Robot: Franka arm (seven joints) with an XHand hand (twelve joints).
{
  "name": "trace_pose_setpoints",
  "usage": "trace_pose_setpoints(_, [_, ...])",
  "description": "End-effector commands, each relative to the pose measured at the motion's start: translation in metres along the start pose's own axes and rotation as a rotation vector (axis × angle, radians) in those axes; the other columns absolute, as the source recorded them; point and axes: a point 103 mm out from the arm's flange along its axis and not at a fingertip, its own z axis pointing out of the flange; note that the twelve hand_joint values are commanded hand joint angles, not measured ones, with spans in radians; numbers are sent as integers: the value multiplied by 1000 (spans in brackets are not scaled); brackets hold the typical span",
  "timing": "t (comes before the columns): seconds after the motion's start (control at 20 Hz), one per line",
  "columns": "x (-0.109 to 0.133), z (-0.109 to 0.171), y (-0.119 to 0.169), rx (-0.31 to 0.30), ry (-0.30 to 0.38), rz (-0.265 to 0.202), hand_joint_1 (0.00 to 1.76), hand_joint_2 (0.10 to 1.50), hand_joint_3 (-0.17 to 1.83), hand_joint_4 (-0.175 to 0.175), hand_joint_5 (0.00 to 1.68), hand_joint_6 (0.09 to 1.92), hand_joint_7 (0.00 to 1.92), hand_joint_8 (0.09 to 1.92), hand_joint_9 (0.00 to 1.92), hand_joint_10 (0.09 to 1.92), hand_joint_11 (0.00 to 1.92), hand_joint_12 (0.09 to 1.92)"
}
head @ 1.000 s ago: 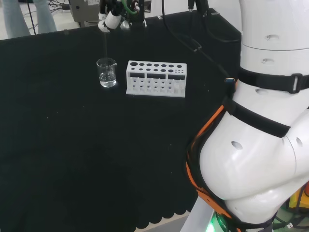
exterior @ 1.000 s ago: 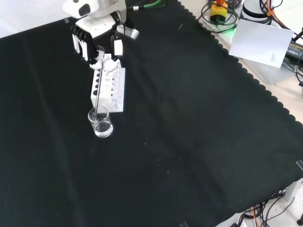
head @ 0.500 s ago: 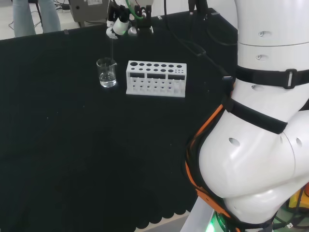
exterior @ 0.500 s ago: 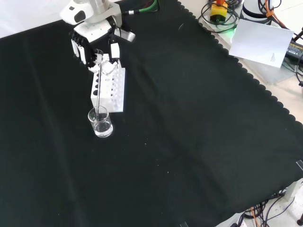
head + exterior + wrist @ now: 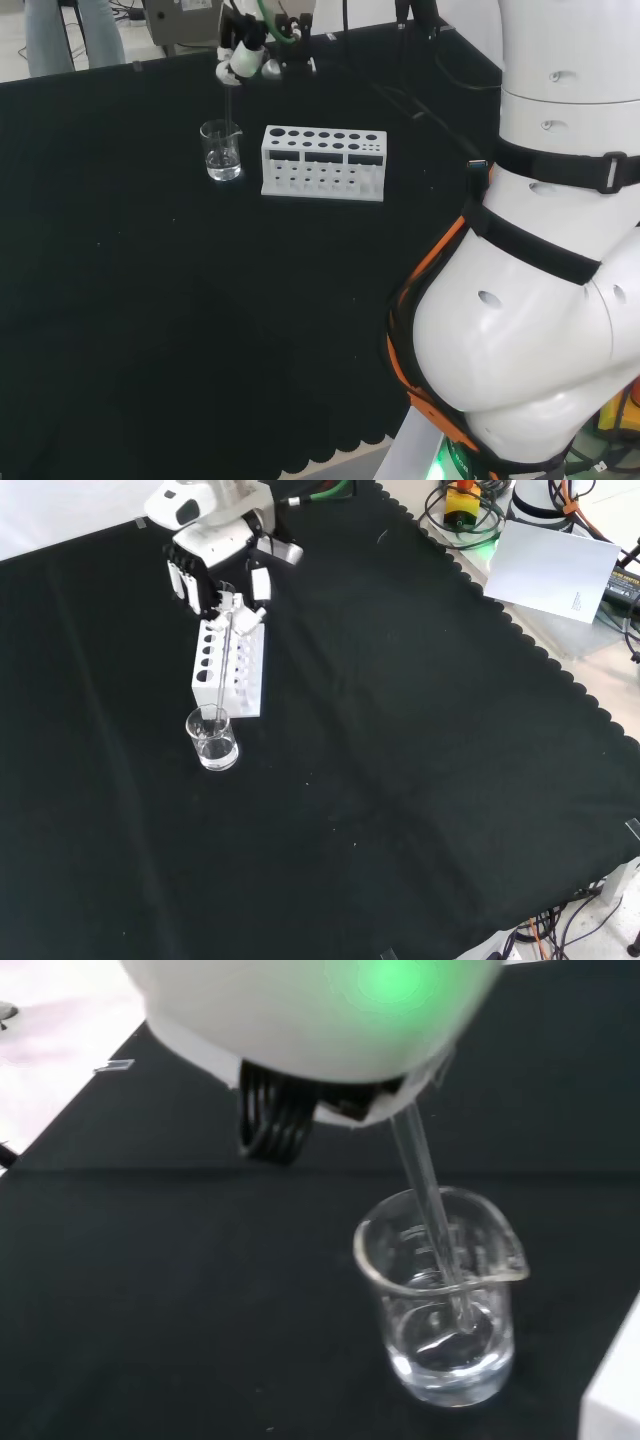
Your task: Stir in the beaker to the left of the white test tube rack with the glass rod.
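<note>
A small clear glass beaker point(image 5: 221, 150) point(image 5: 212, 737) point(image 5: 440, 1295) with a little clear liquid stands on the black cloth beside the white test tube rack point(image 5: 322, 162) point(image 5: 230, 667). The hand point(image 5: 247, 55) point(image 5: 215, 565) hovers above the beaker and is shut on a thin glass rod point(image 5: 224, 667) point(image 5: 432, 1212). The rod slants down from the hand, and in the wrist view its lower end dips into the liquid in the beaker. In the head view the rod point(image 5: 229, 100) reads as a faint line above the beaker.
The arm's big white links point(image 5: 545, 250) stand at the head view's right. Cables and a sheet of paper point(image 5: 560, 570) lie beyond the cloth's scalloped edge in the front view. A grey box point(image 5: 180, 20) stands behind the bench.
The hand has shifted over the beaker, first to the right in the head view, then a little back, and in the front view it now sits farther right. The rod's tilt changed with it.
</note>
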Motion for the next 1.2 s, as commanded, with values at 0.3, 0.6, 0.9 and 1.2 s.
trace_pose_setpoints(0.3, [39,12,25,6,-9,-44,1230,435,983,-175,1405,593,1706,825,1920,605,1378,697])
trace_pose_setpoints(0.6, [12,16,37,13,-13,-8,1230,436,981,-175,1404,593,1705,825,1920,605,1377,696])
trace_pose_setpoints(0.9, [-16,12,36,5,-15,32,1230,438,979,-175,1403,593,1704,826,1920,606,1377,696])
trace_pose_setpoints(1.2, [-31,0,20,-8,-31,66,1230,439,977,-175,1402,593,1703,827,1920,607,1377,695])
